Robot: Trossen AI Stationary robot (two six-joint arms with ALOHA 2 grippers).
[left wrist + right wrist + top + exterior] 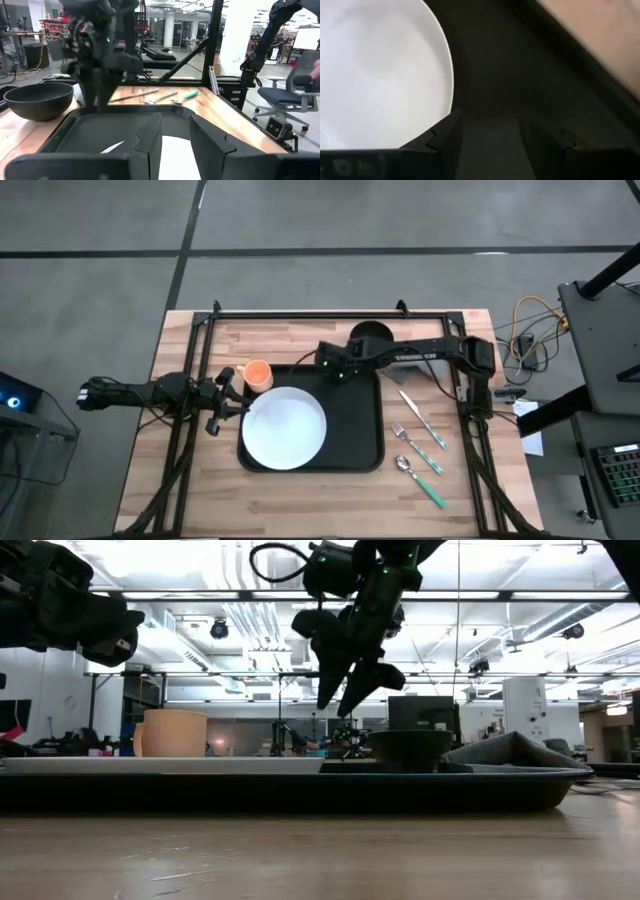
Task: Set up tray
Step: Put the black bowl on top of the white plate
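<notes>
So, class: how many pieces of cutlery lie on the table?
3, all right of the tray: knife farthest back, fork in the middle, spoon nearest the front.

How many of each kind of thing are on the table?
Tray: 1
Plate: 1
Cup: 1
Bowl: 1
Knife: 1
Fork: 1
Spoon: 1
Napkin: 1
Total: 8

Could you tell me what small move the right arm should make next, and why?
Probably lift the right gripper and swing it toward the black bowl, which sits off the tray at its far edge. The gripper hangs open and empty over the tray's far side, beside the white plate already set there. The left gripper waits by the orange cup.
</notes>
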